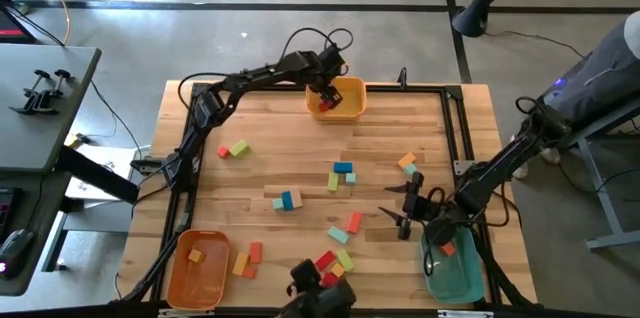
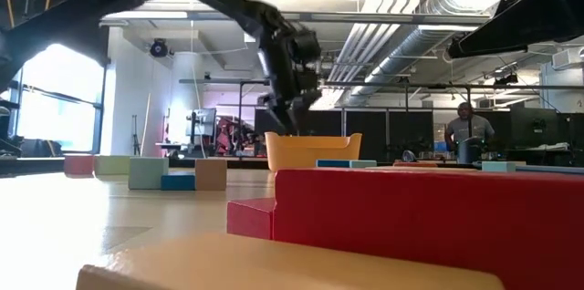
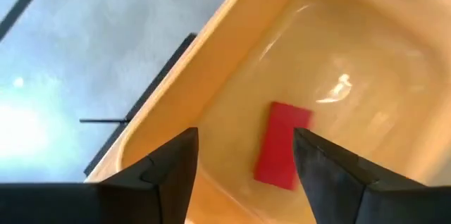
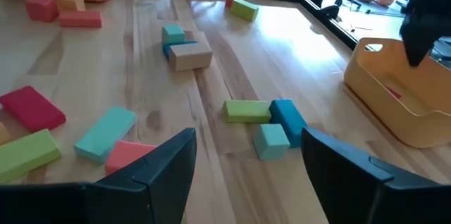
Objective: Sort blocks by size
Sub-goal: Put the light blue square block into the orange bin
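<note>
A wooden table [image 1: 300, 158] is seen from above, with two dark robot arms and coloured blocks to be sorted by size into three plastic bins.

Along the near edge, an orange bin [image 1: 197, 268] at the left corner is seen to hold one orange block [image 1: 196, 255]. Just beside it, orange and red blocks [image 1: 248, 258] lie on the wood, and a cluster of red, orange and green blocks [image 1: 333, 261] is found near the middle of that edge. At the near right corner, a teal bin [image 1: 452, 272] holds a red block [image 1: 447, 248]. The right gripper [image 1: 403, 210] is held just beside that bin, over the table; its fingers are spread wide and nothing is held between them.

In the middle of the table, teal, green, tan and orange blocks [image 1: 343, 173] are scattered, with a red and a green block [image 1: 232, 149] set apart toward the left side.

At the far edge, a yellow bin [image 1: 350, 106] is found. The left gripper [image 3: 243, 155] is poised directly above it, fingers parted and empty, and a red bar [image 3: 282, 144] is seen lying on the bin's floor below them.

Progress is judged to be early: about three blocks are seen in bins, while well over a dozen are left on the table to be sorted.
</note>
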Available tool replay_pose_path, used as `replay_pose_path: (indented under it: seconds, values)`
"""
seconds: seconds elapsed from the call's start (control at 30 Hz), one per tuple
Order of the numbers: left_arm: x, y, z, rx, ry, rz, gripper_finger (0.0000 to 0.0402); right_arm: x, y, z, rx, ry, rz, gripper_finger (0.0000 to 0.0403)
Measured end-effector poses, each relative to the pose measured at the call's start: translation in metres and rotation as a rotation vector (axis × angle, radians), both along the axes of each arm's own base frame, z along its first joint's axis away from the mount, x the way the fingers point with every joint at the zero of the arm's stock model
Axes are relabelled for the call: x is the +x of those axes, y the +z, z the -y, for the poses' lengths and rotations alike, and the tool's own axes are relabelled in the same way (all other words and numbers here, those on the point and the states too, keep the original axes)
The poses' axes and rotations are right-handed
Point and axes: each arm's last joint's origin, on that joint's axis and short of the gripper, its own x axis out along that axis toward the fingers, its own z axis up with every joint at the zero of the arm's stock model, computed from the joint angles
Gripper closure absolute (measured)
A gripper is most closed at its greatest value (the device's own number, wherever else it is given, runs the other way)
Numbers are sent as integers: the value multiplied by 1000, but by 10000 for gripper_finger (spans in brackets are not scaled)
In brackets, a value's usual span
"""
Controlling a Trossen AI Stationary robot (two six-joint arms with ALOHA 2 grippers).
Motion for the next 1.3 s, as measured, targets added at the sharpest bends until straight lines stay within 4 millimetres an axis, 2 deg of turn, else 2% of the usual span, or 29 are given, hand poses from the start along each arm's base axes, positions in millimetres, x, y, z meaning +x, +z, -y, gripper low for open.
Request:
replay_pose_path:
  seconds: [0.13, 0.27, 0.43, 0.7, 0.87, 1.03, 1.3]
  values:
    - [5, 20, 37, 25, -105, 11, 203, 0, 0, 1, 13, -49, 32, 151]
    - [5, 24, 81, 61, -210, 76, 220, 0, 0, 1, 49, -69, 48, 151]
    - [-13, 8, 132, 30, -269, 293, 234, 2, -6, 0, 55, -77, 34, 151]
    - [-55, -12, 235, -16, -353, 641, 237, 18, -23, 7, 58, -110, -34, 151]
    - [-73, -27, 289, 97, -414, 899, 237, 36, -23, 22, 109, -156, -7, 151]
    - [-87, -40, 309, 194, -464, 937, 237, 52, -19, 40, 184, -179, 27, 151]
    - [-88, -40, 310, 183, -451, 950, 237, 63, -17, 56, 242, -109, 6, 151]
